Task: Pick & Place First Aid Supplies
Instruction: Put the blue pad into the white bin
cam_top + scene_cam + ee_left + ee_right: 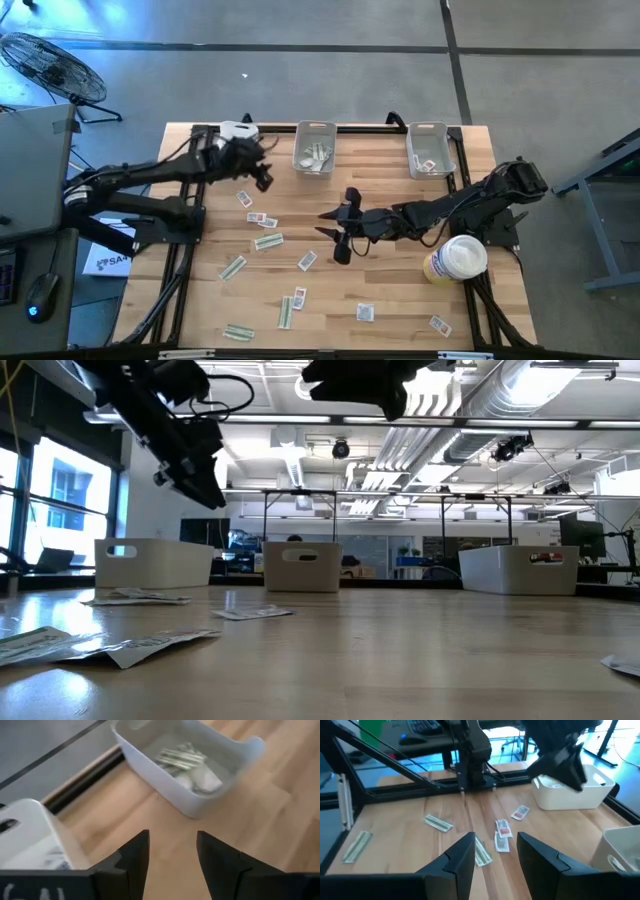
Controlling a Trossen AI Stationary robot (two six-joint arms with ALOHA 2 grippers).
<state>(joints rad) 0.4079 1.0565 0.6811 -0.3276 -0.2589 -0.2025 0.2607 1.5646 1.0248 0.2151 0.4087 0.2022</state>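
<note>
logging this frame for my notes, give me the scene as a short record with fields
left gripper: open and empty, between the left bin and the middle bin
right gripper: open and empty, over the table's middle
middle bin: holds several packets
right bin: holds a few packets
loose packets: scattered on the table
tub: beside the right arm

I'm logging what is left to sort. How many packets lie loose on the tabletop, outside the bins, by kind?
White squarish packets: 7
Pale green strips: 4
Total: 11
</note>
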